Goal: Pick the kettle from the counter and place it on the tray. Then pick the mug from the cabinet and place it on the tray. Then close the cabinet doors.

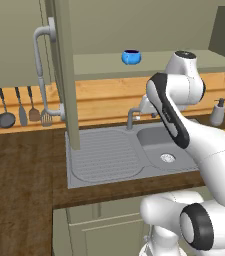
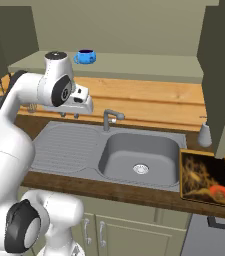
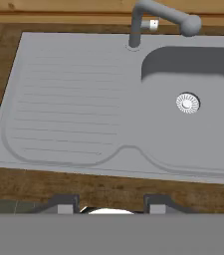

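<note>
Tray (image 2: 204, 176) — long axis toward backsplash

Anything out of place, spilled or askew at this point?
Nothing spilled or broken. The cabinet doors stand open, the mug sits upright on the shelf, and the tray lies flat right of the sink. The gripper holds nothing.

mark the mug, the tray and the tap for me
mug (image 2: 85, 57), right base view, on its blue side wall.
tray (image 2: 200, 175), right base view, on a bare part of its patterned surface.
tap (image 3: 156, 14), hand view, on the grey spout arm.
</note>
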You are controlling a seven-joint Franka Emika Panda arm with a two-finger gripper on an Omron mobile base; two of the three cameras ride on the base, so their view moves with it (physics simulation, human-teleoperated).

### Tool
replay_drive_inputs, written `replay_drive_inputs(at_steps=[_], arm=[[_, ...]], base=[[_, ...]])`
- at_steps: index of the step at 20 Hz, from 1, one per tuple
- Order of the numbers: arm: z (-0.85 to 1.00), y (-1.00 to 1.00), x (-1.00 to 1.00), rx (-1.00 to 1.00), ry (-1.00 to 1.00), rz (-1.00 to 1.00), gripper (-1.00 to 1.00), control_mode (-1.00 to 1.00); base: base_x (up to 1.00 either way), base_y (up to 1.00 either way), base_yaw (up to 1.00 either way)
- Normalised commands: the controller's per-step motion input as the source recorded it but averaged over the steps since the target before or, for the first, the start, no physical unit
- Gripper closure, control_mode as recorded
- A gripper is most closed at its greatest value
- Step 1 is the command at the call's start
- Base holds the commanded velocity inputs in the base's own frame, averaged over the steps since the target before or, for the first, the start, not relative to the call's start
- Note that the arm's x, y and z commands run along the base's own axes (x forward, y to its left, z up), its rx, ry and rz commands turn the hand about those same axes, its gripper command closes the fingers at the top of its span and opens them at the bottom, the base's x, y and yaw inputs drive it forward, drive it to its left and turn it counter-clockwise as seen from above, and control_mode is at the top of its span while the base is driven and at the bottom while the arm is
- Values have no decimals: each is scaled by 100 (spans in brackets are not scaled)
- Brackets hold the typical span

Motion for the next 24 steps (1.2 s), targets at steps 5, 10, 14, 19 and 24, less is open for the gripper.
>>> replay_drive_inputs(at_steps=[5, 10, 14, 19, 24], arm=[[0, 0, -23, 0, -13, 0, -100, -100], [12, -4, -41, 0, -43, -8, -100, -100], [40, -1, -8, 0, -35, -12, -100, -100], [45, 3, 6, 0, -30, -11, -100, -100], [58, 8, 17, 0, -29, -8, -100, -100]], base=[[0, 0, 0], [0, 0, 0], [0, 0, 0], [0, 0, 0], [0, 0, 0]])
